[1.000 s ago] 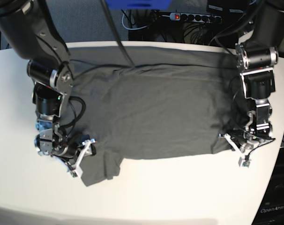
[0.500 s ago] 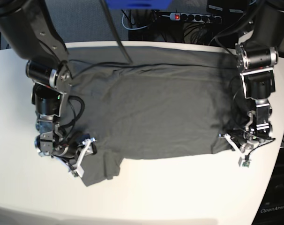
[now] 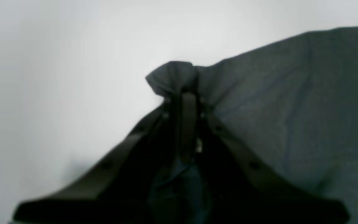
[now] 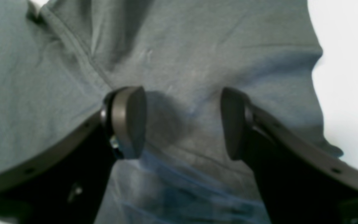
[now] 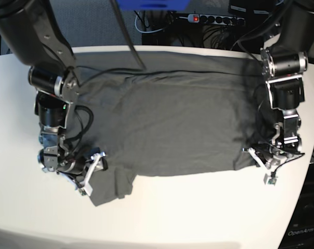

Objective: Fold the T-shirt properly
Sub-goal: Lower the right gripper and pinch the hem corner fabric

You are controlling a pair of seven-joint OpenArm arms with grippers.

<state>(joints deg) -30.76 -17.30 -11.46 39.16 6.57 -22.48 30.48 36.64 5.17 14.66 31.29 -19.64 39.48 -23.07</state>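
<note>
1. The T-shirt [image 5: 167,124] lies spread flat on the white table [image 5: 198,207], with its long side across the base view. It covers most of the middle and reaches close to the far edge.
2. One short sleeve [image 5: 113,188] sticks out toward the near edge, at the left of the base view. The cloth has only soft wrinkles.
3. The left gripper [image 3: 186,93] is clenched on a small bunch of the T-shirt's edge, which stands up above the closed tips. In the base view it is low at the cloth's near right corner.
4. The right gripper [image 4: 182,121] is released. Its two pads [image 4: 129,121] stand wide apart just above the cloth near the sleeve, with nothing between them.
5. The table is smooth, white and rounded at its near edge. Its near part is bare.
6. Behind the table there is a power strip [image 5: 214,19] with a red switch, and several dark cables [image 5: 219,36] lie on the floor.
7. A grey wall [image 5: 95,23] is seen behind, and a blue object [image 5: 152,4] at the top, partly cut off.
</note>
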